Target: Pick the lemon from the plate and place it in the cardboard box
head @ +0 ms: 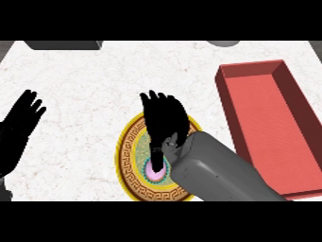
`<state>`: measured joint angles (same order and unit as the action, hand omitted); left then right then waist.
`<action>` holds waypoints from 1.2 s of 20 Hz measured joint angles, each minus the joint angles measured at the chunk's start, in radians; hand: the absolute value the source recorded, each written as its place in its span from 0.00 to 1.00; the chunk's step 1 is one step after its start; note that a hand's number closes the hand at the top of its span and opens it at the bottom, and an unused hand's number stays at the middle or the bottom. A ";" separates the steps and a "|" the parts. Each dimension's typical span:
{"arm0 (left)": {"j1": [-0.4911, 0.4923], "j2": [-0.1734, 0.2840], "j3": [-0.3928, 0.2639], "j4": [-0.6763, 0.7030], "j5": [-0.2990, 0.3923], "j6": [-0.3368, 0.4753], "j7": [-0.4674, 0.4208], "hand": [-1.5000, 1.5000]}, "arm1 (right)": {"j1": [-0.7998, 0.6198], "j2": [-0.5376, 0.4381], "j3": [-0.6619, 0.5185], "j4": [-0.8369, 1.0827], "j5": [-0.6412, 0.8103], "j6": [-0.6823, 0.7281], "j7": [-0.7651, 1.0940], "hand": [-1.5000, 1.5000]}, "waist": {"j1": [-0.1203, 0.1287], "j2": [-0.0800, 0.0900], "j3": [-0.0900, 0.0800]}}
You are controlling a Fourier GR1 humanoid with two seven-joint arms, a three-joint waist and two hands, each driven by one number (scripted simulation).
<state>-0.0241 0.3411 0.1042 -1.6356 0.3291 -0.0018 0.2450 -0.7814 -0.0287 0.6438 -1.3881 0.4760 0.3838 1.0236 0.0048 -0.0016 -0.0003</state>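
White speckled stone counter (pixel 87 80) stretches out below me, with a dark grey block (pixel 63 45) at its far edge and a pale rounded object (pixel 223 43) further along that edge. At my right lies the red open-topped rectangular box (pixel 226 80), long and shallow, with nothing in it that I can see. Between us sits the round plate with a yellow rim and a gold key-pattern band (pixel 130 165), its centre pink and green.

My right hand (pixel 165 118) hangs over that plate, fingers straight and together, pointing away from me; my grey forearm (pixel 219 175) covers the plate's near right part. I cannot see the lemon; I judge it sits on the plate under my palm, but I cannot confirm that. My left hand (pixel 17 125) rests open at the left edge, fingers up.

A lemon should be light, stiff enough not to crush, with a waxy rind that could slide and a round body that rolls. I would wrap it across its widest middle, thumb opposite fingers, before lifting toward the box.
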 measured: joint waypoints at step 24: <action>-0.014 -0.047 0.017 0.008 -0.044 -0.026 0.007 0.50 | -0.082 0.017 0.078 0.216 -0.011 -0.045 0.004 0.00 | 0.006 0.001 0.000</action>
<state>-0.0381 0.2939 0.1212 -1.6276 0.2850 -0.0274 0.2520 -0.8631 -0.0116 0.7218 -1.1725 0.4648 0.3390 1.0275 0.0109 -0.0008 -0.0002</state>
